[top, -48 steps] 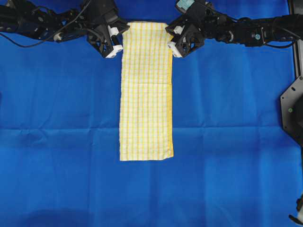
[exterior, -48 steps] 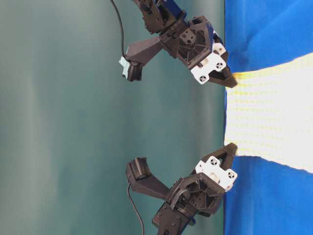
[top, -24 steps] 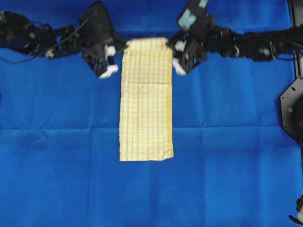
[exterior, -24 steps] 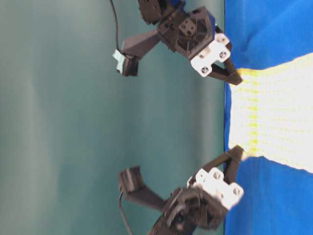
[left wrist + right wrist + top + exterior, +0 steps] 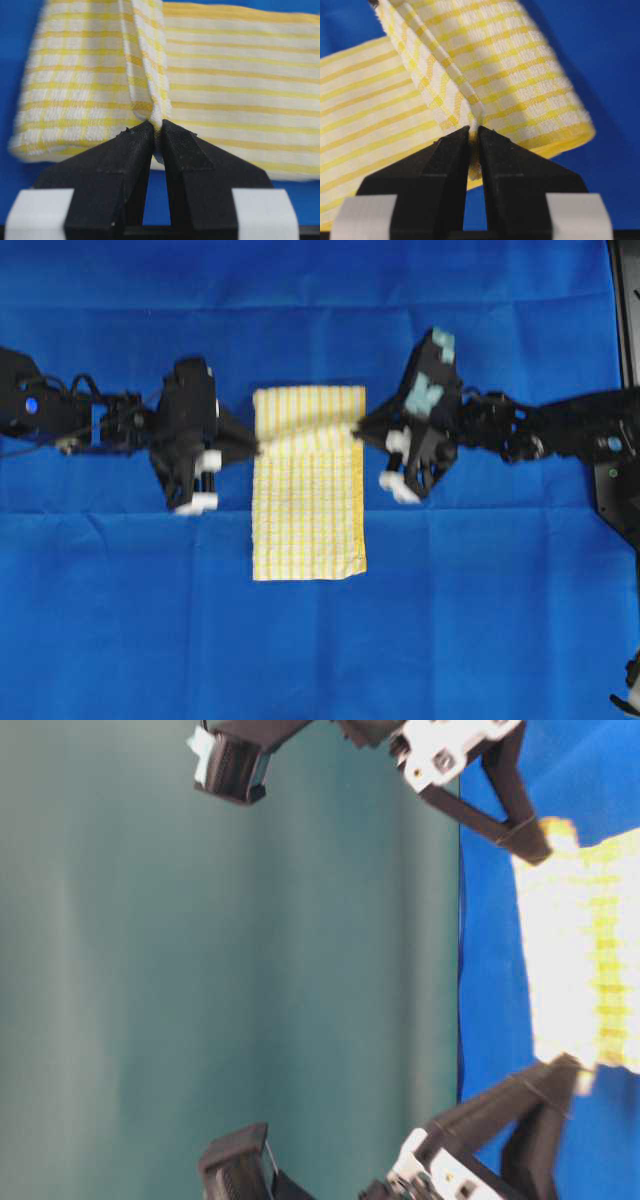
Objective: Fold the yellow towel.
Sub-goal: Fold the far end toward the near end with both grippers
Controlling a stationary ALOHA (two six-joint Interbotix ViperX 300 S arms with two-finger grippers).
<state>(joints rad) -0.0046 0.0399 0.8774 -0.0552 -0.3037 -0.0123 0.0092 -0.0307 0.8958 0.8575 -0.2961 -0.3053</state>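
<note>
Folding over on itself, the yellow towel [image 5: 307,495] lies mid-desk on the blue cloth [image 5: 120,620], long axis running from me toward its free near hem. My left hand [image 5: 252,448] and right hand [image 5: 356,428] are each clamped on a corner of the lifted far edge, not quite level with one another, so the left is a little nearer the hem ahead. Under the raised flap, I cannot see how the layers align; the table-level view is blurred.

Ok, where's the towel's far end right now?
In the overhead view the yellow towel lies mid-table on the blue cloth; its far end is lifted, pinched between the left tool and right tool.
</note>
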